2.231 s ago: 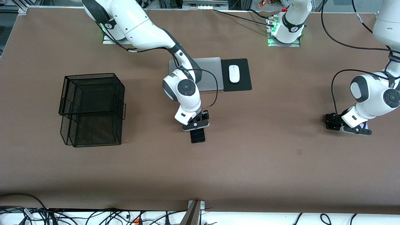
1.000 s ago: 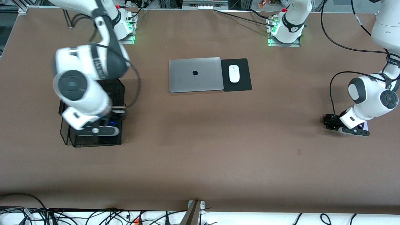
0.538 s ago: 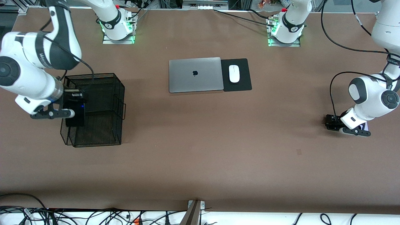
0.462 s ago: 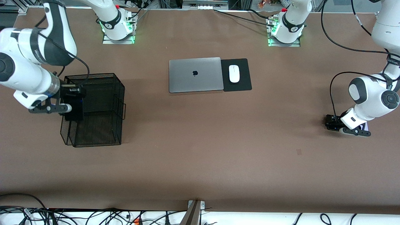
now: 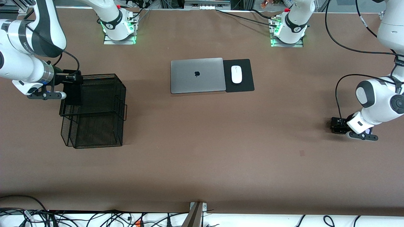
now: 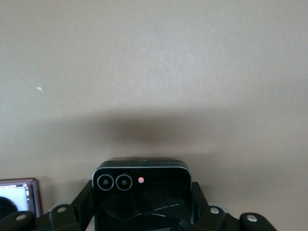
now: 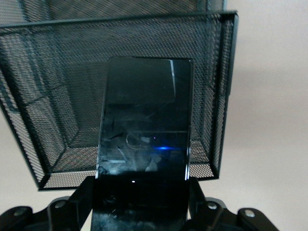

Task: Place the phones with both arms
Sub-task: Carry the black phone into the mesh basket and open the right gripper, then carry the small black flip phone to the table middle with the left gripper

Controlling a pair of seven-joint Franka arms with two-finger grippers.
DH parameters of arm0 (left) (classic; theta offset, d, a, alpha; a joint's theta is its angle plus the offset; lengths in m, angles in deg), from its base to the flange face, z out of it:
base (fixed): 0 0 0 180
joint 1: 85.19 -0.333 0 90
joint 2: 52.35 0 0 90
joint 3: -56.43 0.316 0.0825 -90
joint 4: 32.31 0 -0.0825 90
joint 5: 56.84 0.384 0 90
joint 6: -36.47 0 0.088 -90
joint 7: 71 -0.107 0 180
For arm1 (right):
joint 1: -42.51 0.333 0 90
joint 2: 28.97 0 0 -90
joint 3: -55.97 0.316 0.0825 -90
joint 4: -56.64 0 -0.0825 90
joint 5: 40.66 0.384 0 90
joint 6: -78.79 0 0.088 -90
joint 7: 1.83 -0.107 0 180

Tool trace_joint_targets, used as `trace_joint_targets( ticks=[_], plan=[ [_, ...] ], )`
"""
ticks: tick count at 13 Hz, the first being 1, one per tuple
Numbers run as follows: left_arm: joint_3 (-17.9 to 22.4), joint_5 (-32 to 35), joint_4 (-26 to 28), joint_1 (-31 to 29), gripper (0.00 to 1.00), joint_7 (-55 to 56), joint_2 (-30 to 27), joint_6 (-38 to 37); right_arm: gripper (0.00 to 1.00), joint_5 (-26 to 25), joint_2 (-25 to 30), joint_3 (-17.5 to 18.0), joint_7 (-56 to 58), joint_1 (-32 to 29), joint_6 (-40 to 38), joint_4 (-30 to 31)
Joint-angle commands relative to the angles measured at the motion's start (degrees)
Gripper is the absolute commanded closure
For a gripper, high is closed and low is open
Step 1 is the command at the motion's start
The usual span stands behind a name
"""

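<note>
From the front, the right hand hovered beside the upper tier of the black mesh basket, closed on the long black phone, which reached from it across the basket's rim. The left hand sat low at the bench, closed on the black flip phone.

In the left wrist view, the flip phone stood clamped between the fingers, and the lilac-white phone lay just beside the hand.

In the right wrist view, the long phone jutted straight out from the fingers toward the basket's open tier.
</note>
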Motion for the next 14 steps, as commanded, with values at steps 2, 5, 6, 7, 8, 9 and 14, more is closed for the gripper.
trace_joint_targets(
  ticks=[2, 5, 6, 7, 8, 9, 14],
  plan=[
    [-0.47, 0.96, -6.63, 3.69, 0.73, 5.35, -0.79, -6.87, 0.92, -0.47, -0.63, -1.08, 0.43, 0.75, 1.31, 0.38],
    [-0.38, 1.04, -11.55, 7.91, 0.73, 9.21, -0.79, -11.97, 0.92, -0.3, -3.52, -1.08, 0.78, 0.75, 5.08, 0.29],
    [-0.3, 1.04, -12.87, 9.93, 0.73, 12.1, -0.79, -13.47, 0.92, -0.03, -4.49, -0.99, 0.87, 0.75, 5.71, 0.29],
    [-0.03, 1.13, -13.76, 12.21, 0.73, 15.26, -0.79, -14.61, 0.92, 0.32, -4.85, -0.99, 0.87, 0.75, 5.89, 0.21],
    [0.14, 1.13, -14.38, 14.15, 0.73, 17.9, -0.79, -15.76, 0.92, 0.58, -5.2, -0.9, 0.79, 0.75, 6.15, 0.21],
    [0.15, 1.13, -14.56, 16.17, 0.73, 20.71, -0.79, -16.46, 0.92, 1.19, -5.81, -0.9, 0.79, 1.01, 6.67, 0.21],
    [0.15, 1.13, -15.08, 28.47, 0.72, 34.08, -0.44, -19.18, 0.86, 3.31, -7.57, -0.81, 0.96, 1.02, 7.29, -0.23]
  ],
)
